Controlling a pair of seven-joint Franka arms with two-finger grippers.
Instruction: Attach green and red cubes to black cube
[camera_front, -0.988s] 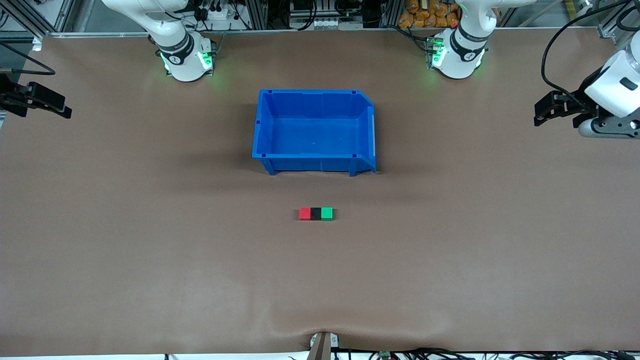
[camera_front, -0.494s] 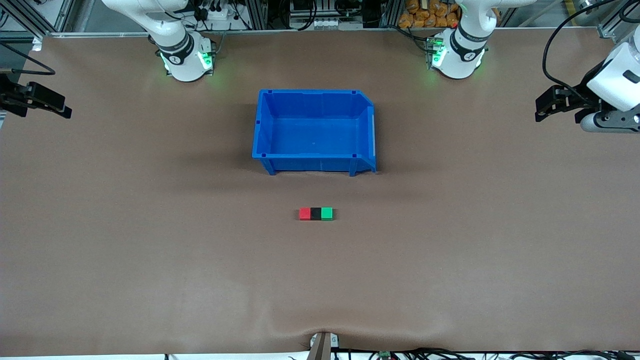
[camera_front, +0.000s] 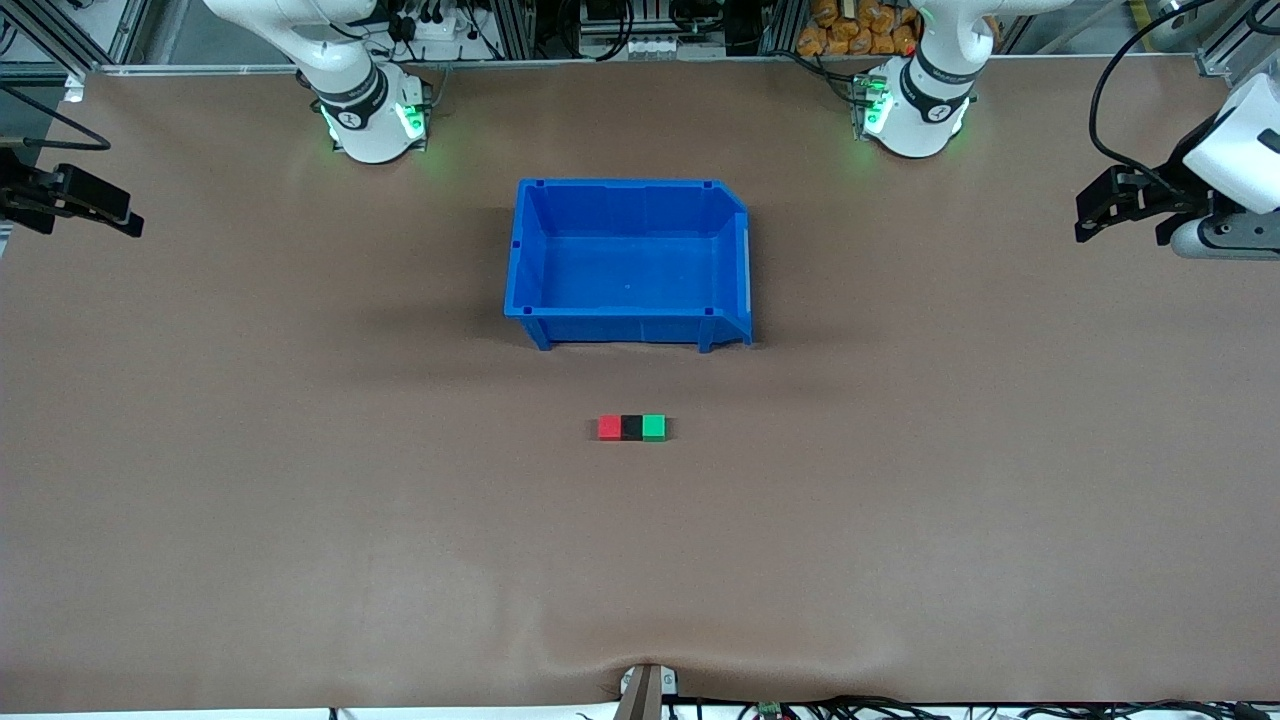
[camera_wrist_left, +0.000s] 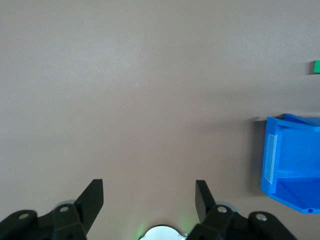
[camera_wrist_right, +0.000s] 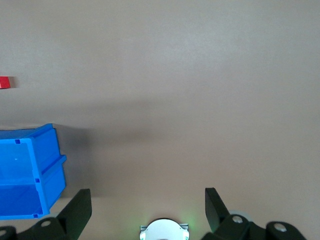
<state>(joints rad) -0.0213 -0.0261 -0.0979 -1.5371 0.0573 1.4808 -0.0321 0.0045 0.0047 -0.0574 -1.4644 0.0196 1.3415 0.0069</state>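
The red cube (camera_front: 609, 428), black cube (camera_front: 631, 428) and green cube (camera_front: 654, 428) sit in one row on the brown table, touching, with the black one in the middle. They lie nearer to the front camera than the blue bin (camera_front: 625, 328). My left gripper (camera_front: 1083, 222) hangs open and empty over the left arm's end of the table; in the left wrist view (camera_wrist_left: 149, 185) only the green cube (camera_wrist_left: 316, 66) shows. My right gripper (camera_front: 130, 218) waits open and empty over the right arm's end; its wrist view (camera_wrist_right: 147, 192) catches the red cube (camera_wrist_right: 4, 82).
The blue bin stands empty in the middle of the table, between the arm bases and the cubes; it shows as the blue bin (camera_wrist_left: 290, 150) and the blue bin (camera_wrist_right: 30, 150) in the wrist views. A small bracket (camera_front: 645, 688) sits at the table's front edge.
The left arm has barely moved. The cubes, the bin and the right arm have not moved.
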